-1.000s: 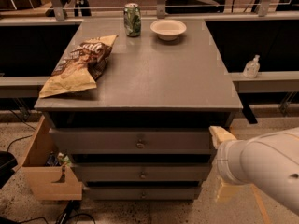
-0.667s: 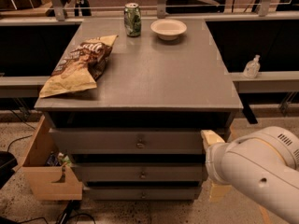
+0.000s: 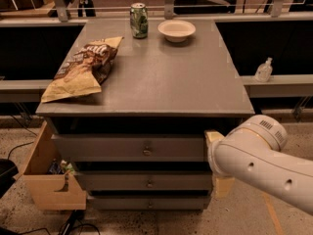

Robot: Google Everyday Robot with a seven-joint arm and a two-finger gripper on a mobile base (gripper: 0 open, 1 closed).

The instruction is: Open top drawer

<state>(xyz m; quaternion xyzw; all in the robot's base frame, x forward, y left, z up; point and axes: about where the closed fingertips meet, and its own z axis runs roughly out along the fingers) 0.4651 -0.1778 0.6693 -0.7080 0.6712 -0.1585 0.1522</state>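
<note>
Grey worktop (image 3: 161, 77), front-on. Top drawer (image 3: 98, 148) just beneath it, looks shut. Gripper (image 3: 213, 137) sits at the drawer's right end, mostly behind my arm (image 3: 259, 160); it's released, wide open. I judge we're at the approach step: next, shift left onto the knob (image 3: 147, 151).

The wide grey wooden top drawer (image 3: 112, 147) sat beneath the grey bench's (image 3: 161, 77) front edge, small round metal knob (image 3: 147, 151) centred; the cream gripper (image 3: 214, 137) hung below the front-right corner.
</note>
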